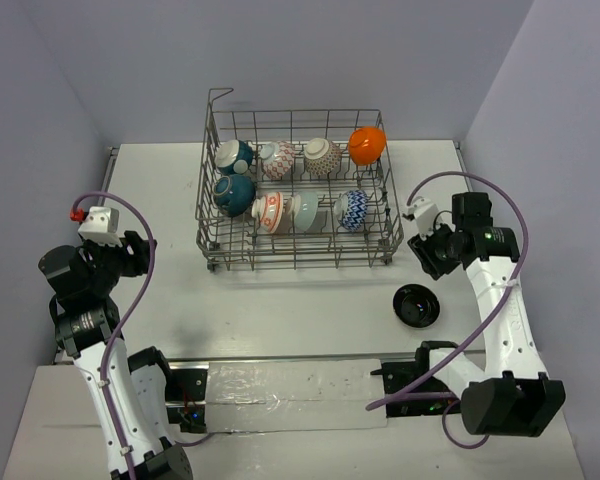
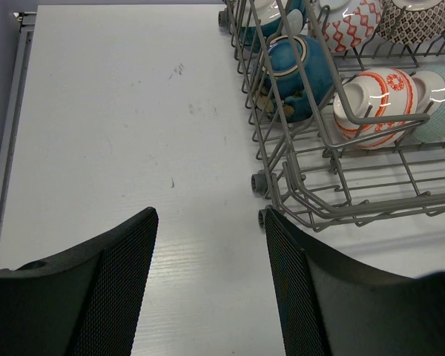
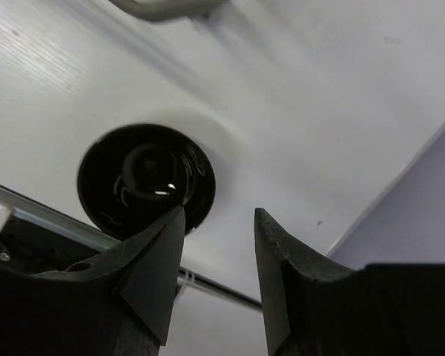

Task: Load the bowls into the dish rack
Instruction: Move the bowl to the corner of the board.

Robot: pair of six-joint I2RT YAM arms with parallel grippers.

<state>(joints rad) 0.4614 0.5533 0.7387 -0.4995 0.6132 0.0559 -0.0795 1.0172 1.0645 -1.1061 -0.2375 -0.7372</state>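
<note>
Jaws apart on both arms, nothing between them. L gripper (image 2: 209, 216) sits at approx 8 o'clock of the dish rack (image 1: 300, 263), over bare table (image 1: 280, 325). R gripper (image 3: 219, 215) is at the rack's 4 o'clock, w/ the black bowl (image 1: 417, 305) upright on the table at the gripper's 6 o'clock, apart from the rack. In the R wrist view the bowl lies off to one finger's side, not between the fingers. Eight bowls rest on their sides in the rack: back row teal bowl (image 1: 235, 155), red-patt. bowl (image 1: 277, 158), grey-patt. bowl (image 1: 323, 156), orange bowl (image 1: 367, 145); front row second teal bowl (image 1: 235, 190), orange-striped bowl (image 1: 270, 210), pale green bowl (image 1: 308, 212), blue-zigzag bowl (image 1: 353, 208).

Dish rack (image 2: 356, 213) partly beyond left-wrist frame
</note>
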